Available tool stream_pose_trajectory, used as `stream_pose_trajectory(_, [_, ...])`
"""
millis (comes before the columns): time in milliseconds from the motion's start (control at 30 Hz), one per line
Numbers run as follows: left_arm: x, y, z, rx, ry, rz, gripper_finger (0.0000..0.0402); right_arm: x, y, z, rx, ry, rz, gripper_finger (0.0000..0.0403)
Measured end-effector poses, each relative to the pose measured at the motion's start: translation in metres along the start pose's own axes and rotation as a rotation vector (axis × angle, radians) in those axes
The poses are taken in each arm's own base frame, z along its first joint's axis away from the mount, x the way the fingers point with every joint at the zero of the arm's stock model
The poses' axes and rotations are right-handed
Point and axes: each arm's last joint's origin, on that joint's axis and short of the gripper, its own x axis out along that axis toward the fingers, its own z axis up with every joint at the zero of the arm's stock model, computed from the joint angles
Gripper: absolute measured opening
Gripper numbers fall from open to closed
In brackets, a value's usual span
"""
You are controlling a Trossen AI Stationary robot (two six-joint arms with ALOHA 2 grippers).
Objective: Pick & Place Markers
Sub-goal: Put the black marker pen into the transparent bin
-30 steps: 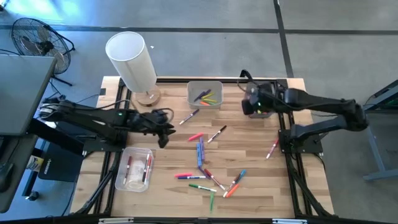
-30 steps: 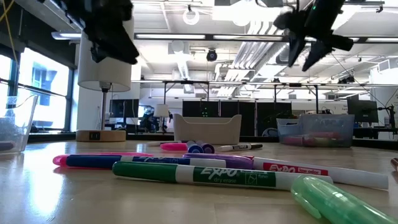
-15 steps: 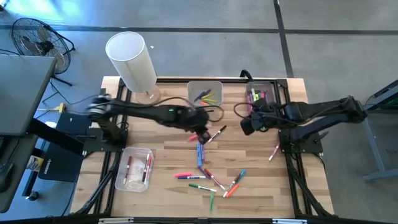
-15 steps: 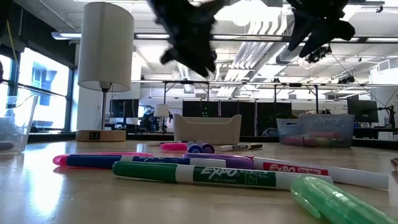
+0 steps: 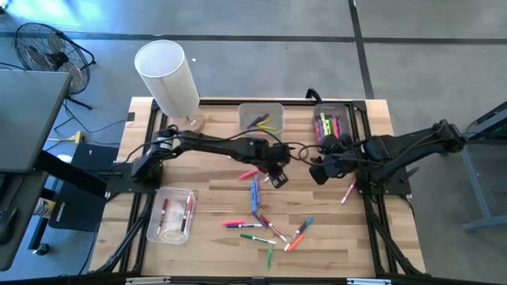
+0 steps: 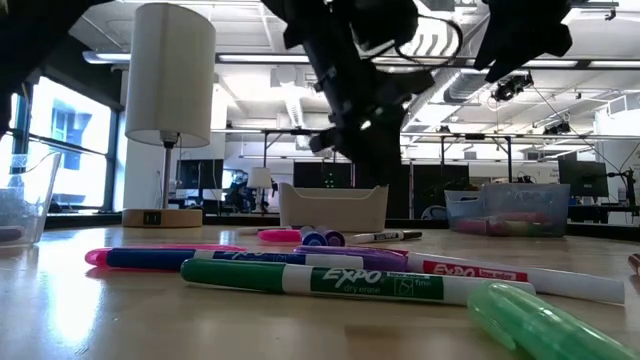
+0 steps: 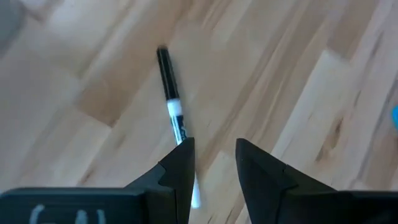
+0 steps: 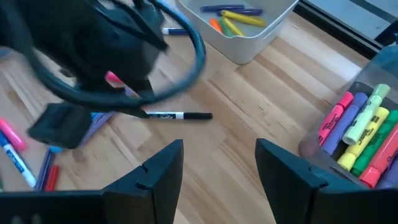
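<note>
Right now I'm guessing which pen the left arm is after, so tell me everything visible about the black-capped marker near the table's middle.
The black-capped marker has a black cap, a white barrel and dark lettering. It lies flat on the bare wooden table, apart from other pens. The left gripper hovers above it, fingers parted, with one finger hiding part of the barrel.

We are in an open-plan lab or office — beyond the light wooden slatted table (image 5: 317, 206) we see exposed ceiling ducts (image 6: 280, 95), rows of dark monitors (image 6: 345, 176) and a grey concrete floor (image 5: 261, 47).
</note>
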Motion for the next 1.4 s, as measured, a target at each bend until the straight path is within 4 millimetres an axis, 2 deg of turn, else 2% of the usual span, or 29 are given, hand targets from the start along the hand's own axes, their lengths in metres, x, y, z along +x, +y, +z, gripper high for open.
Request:
stream_pose_trajectory(133, [0.019, -0.002, -0.001, 0.001, 0.018, -0.018, 0.0113, -0.001, 0.001, -0.002, -0.018, -0.002, 0.002, 0.019])
stream_pose_trajectory(300, [0.021, -0.001, -0.001, -0.001, 0.004, 0.014, 0.0113, -0.001, 0.001, -0.002, -0.033, 0.001, 0.005, 0.0188])
stream_pose_trajectory(433, [0.034, 0.004, -0.007, 0.002, 0.009, 0.115, 0.0113, -0.001, 0.001, -0.002, -0.046, 0.004, 0.006, 0.019])
stream_pose_trajectory(567, [0.04, 0.003, -0.005, -0.005, -0.015, 0.096, 0.0113, -0.001, 0.001, -0.002, -0.053, 0.005, 0.005, 0.0188])
stream_pose_trajectory(667, [0.049, 0.006, -0.014, 0.002, 0.049, 0.12, 0.0113, -0.001, 0.001, -0.002, -0.061, 0.006, 0.003, 0.0189])
stream_pose_trajectory(767, [0.057, 0.003, -0.011, -0.022, 0.023, 0.089, 0.0113, -0.001, 0.001, -0.002, -0.062, 0.006, 0.002, 0.019])
stream_pose_trajectory(1033, [0.071, 0.007, -0.021, -0.037, 0.091, 0.105, 0.011, -0.001, 0.001, -0.002, -0.08, 0.005, 0.002, 0.019])
stream_pose_trajectory(1133, [0.071, 0.007, -0.024, -0.036, 0.121, 0.099, 0.0093, -0.001, 0.001, -0.002, -0.09, 0.003, 0.0, 0.0188])
stream_pose_trajectory(1300, [0.072, 0.008, -0.025, -0.039, 0.146, 0.085, 0.0025, -0.001, 0.001, -0.001, -0.092, -0.008, 0.0, 0.0185])
stream_pose_trajectory(1400, [0.072, 0.008, -0.025, -0.048, 0.155, 0.074, 0.0023, -0.001, 0.001, -0.001, -0.092, -0.015, -0.006, 0.0185])
